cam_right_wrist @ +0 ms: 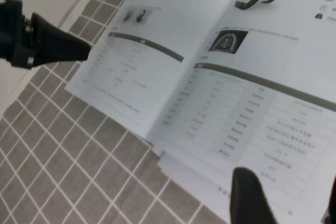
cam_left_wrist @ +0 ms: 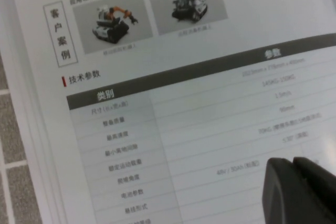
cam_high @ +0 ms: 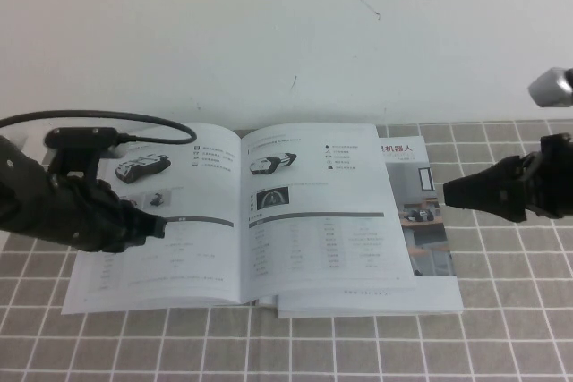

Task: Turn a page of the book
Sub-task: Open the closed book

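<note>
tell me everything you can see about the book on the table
The book is a thin, large-format glossy catalogue lying open and flat on the grey tiled cloth. Its white pages carry small machine photos, icon lists and grey-barred tables; a dark arched picture sits on the right-hand page. A cover-like sheet with a room photo pokes out on the robot's right. The left gripper, shut, hovers over the left-hand page; the right gripper hovers open off the book's right edge.

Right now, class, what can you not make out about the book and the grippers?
- High view: the left gripper, over the left side of the book, hides the print beneath it.
- Right wrist view: the right gripper, open near the book's right edge, has one finger cut off by the picture's edge.
- All views: the table text is too small or blurred.
</note>
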Motion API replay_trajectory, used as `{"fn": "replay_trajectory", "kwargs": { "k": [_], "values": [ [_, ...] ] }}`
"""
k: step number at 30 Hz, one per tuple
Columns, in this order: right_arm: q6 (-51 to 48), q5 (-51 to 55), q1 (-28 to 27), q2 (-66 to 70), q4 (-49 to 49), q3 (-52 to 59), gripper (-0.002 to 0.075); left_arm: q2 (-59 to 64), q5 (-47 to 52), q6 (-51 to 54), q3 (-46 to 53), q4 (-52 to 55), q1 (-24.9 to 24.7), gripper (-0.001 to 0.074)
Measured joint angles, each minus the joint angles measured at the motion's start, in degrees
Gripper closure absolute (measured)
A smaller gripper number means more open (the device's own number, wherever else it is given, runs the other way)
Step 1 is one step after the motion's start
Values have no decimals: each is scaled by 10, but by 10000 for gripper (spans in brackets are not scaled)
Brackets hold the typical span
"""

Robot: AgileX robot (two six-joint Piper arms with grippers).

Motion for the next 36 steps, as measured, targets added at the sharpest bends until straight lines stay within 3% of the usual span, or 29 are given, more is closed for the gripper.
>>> {"fn": "replay_trajectory", "kwargs": {
  "k": [17, 23, 36],
  "values": [
    [-9, -37, 78, 225, -10, -129, 402, 114, -56, 39, -7, -7, 0, 738],
    [15, -109, 80, 254, -26, -135, 402, 119, -52, 42, -11, -8, 0, 738],
    [15, -113, 80, 295, -20, -135, 402, 119, -51, 50, -11, -11, 0, 738]
  ]
}}
